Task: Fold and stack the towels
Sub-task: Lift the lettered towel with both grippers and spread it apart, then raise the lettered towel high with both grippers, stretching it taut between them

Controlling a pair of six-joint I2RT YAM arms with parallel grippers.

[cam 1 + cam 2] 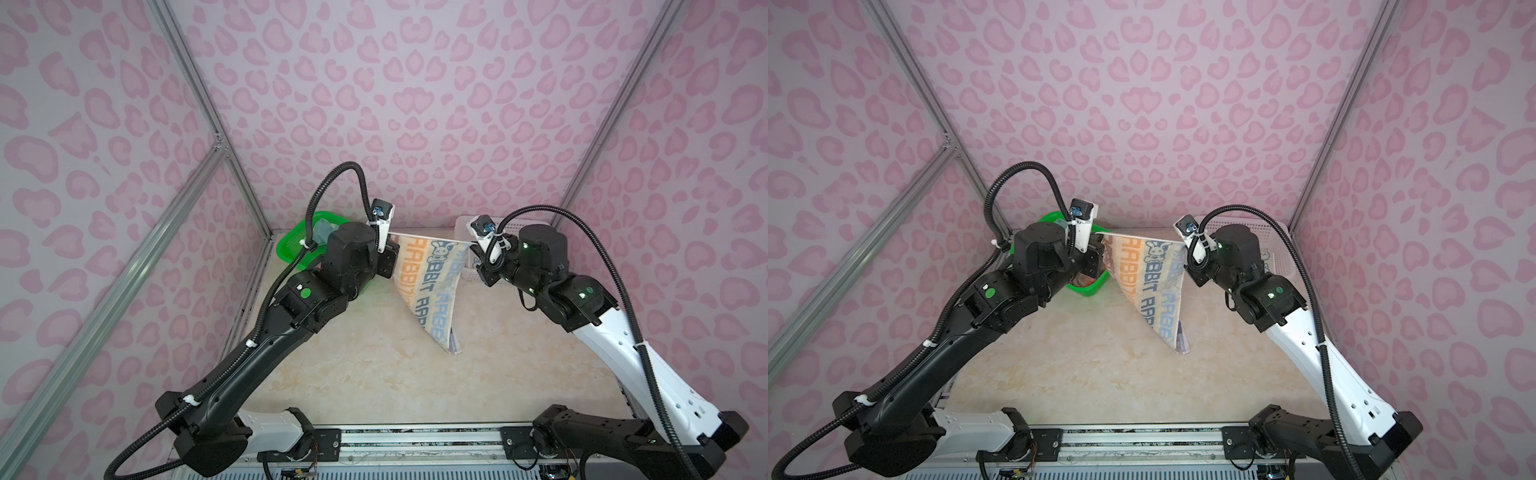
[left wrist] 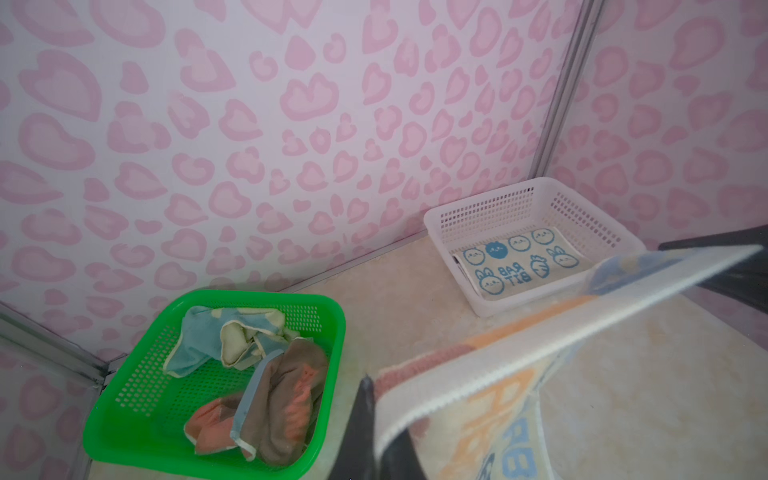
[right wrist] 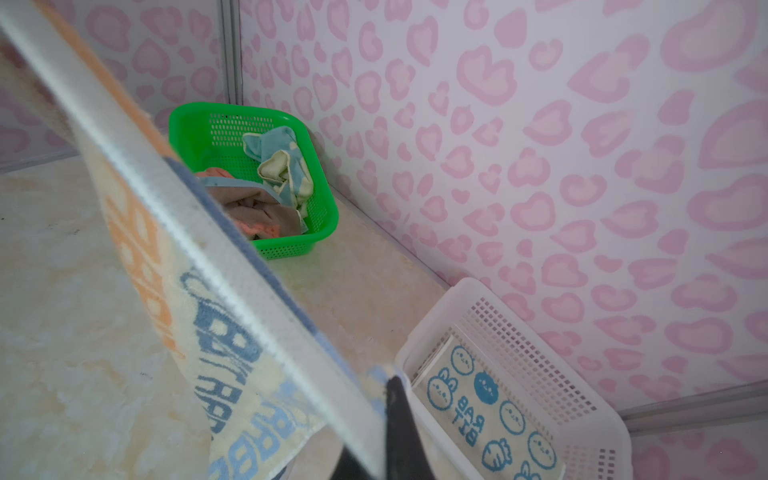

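Both top views: lettered terry towel (image 1: 432, 282) hangs as a tapering sheet. Its ribbed hem is stretched between left gripper (image 1: 391, 237) and right gripper (image 1: 471, 245), each clenched on a corner.
Left wrist: crumpled teal-yellow towel (image 2: 224, 336) and brown-orange towel (image 2: 282, 407) in perforated green basket (image 2: 137, 386).
Right wrist: folded rabbit towel (image 3: 486, 403) flat in white lattice basket (image 3: 432, 318).

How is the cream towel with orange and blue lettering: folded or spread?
Spread, unfolded: the cream lettered towel hangs from its taut top edge, lettering visible, narrowing downward.
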